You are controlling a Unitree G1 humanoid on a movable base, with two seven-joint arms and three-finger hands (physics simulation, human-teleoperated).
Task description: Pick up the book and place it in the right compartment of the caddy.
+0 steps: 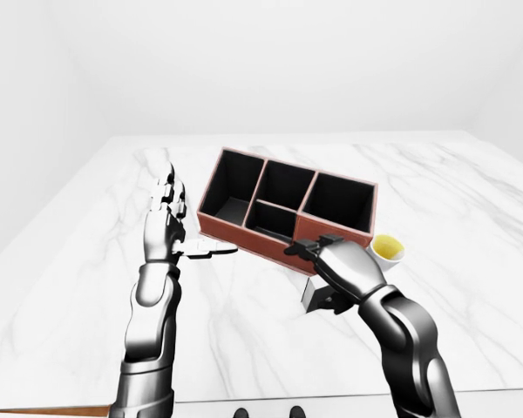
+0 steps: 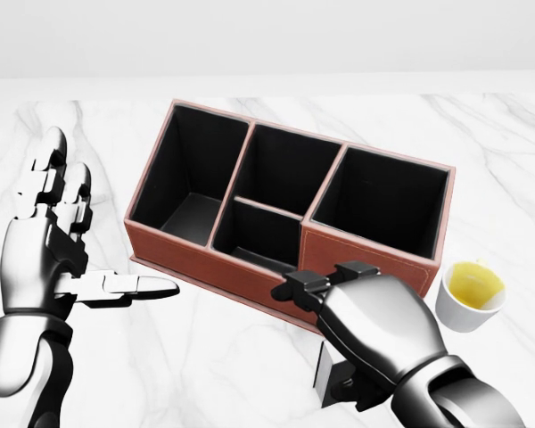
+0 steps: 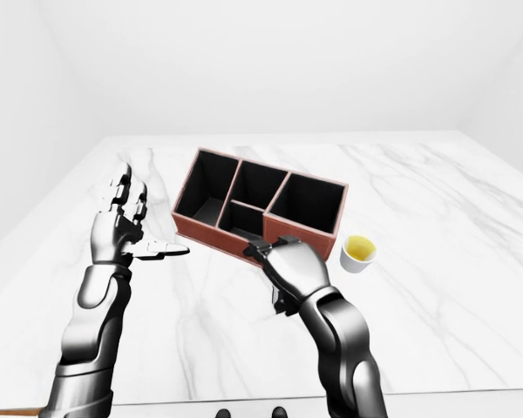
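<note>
The book point(image 2: 325, 376), small and dark with a pale page edge, lies on the marble table point(image 2: 205, 357) near the bottom of the head view, just below the caddy's near wall. My right hand point(image 2: 321, 343) crouches over it, fingers point(image 2: 299, 290) curled leftward above it and thumb low beside it; the hand hides most of the book and any contact. The red-brown caddy point(image 2: 250, 275) has black compartments; its right compartment point(image 2: 383, 205) holds nothing. My left hand point(image 2: 94, 239) stands open left of the caddy, fingers up, thumb pointing right.
A white cup point(image 2: 470, 296) of yellow liquid stands right of the caddy's lower right corner, close to my right hand. The table's near edge point(image 1: 270, 402) runs along the bottom of the left-eye view.
</note>
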